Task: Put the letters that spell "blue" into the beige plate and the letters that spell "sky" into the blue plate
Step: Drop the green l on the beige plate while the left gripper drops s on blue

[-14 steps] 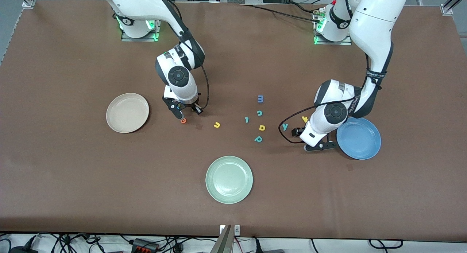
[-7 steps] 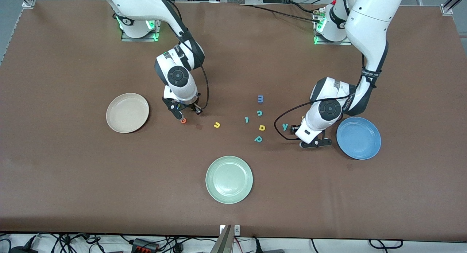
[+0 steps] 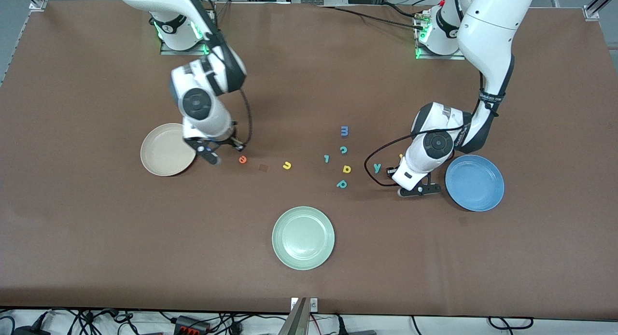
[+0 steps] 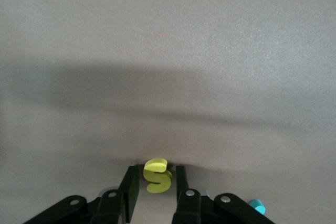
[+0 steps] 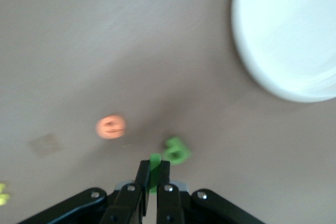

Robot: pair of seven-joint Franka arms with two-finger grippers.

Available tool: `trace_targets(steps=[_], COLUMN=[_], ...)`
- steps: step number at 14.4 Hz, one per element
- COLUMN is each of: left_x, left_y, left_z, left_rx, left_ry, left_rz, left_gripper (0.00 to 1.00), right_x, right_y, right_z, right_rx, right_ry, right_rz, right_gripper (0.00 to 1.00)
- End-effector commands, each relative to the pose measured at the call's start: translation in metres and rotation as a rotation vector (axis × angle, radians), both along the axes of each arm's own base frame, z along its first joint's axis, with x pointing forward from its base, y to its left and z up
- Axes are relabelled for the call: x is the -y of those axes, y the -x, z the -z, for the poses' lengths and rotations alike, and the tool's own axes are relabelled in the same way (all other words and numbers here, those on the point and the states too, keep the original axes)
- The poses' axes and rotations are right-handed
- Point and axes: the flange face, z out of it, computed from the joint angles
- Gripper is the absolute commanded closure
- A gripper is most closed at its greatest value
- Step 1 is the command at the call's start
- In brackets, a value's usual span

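Observation:
My right gripper (image 3: 212, 156) hangs beside the beige plate (image 3: 168, 149), shut on the green bar (image 5: 176, 150), which sticks out past the fingertips (image 5: 153, 165). The orange e (image 3: 243, 159), yellow u (image 3: 287, 165) and green b (image 3: 327, 158) lie on the table. My left gripper (image 3: 419, 190) is low beside the blue plate (image 3: 474, 183). The yellow s (image 4: 156, 177) lies on the table between its fingers, with a slim gap on each side. The teal y (image 3: 377, 167) lies close by, and a sliver of the yellow k (image 3: 400, 156) shows past the left wrist.
A pale green plate (image 3: 303, 237) sits nearest the front camera. A blue m (image 3: 344, 130), teal c (image 3: 343, 149), yellow d (image 3: 346, 169) and teal p (image 3: 342, 184) lie mid-table among the task letters. The left arm's cable loops over the table near the y.
My right gripper shut on the green bar beside the orange e and carried it toward the beige plate. My left gripper narrowed its fingers around the s.

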Motion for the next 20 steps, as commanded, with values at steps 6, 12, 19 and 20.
trace_targets(steps=[6,12,19,20], left_x=[-0.013,-0.103,-0.184,-0.184], left_y=[-0.01,-0.059,-0.036,-0.034], left_z=[-0.029,-0.113,-0.044,-0.039], left_rx=[0.029,-0.116,-0.214,-0.212], left_ry=[-0.001,-0.022,-0.12,-0.118], left_rz=[-0.015,0.126,0.219,0.214], left_gripper=[0.88,0.85,0.81,0.76], right_x=[0.197,0.217,0.152,0.125], right_y=[0.004,0.007,-0.008,-0.002], right_z=[0.03,0.069,0.032,0.033], right_rx=[-0.181,-0.132,-0.122,-0.124], right_ry=[-0.122,-0.13,-0.143,-0.144], right_rz=[-0.192,-0.232,-0.368,-0.424], right_gripper=[0.95,0.92,0.0,0.0])
